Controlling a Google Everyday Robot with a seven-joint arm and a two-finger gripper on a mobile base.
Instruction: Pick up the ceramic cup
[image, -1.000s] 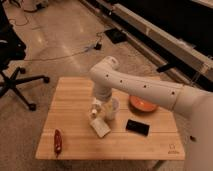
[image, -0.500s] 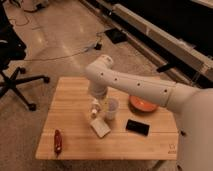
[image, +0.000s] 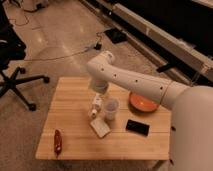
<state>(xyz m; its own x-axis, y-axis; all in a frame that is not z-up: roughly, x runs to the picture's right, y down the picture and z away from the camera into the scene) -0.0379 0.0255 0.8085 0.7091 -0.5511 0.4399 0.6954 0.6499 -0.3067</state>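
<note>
The ceramic cup (image: 110, 108) is small and pale, and stands upright near the middle of the wooden table (image: 75, 100). My white arm reaches in from the right, with its elbow above the table's far edge. My gripper (image: 96, 103) hangs down from the wrist just left of the cup, close beside it and higher than its rim. Nothing shows in the gripper. I cannot tell whether it touches the cup.
A wide orange bowl (image: 142, 103) sits to the right of the cup. A black phone (image: 137, 127) lies in front of the bowl. A white flat packet (image: 100, 128) lies just in front of the gripper. A red tool (image: 57, 141) lies near the front left. An office chair (image: 12, 70) stands to the left.
The arm and gripper have shifted left and toward the table's far edge. The cup still stands on the table.
</note>
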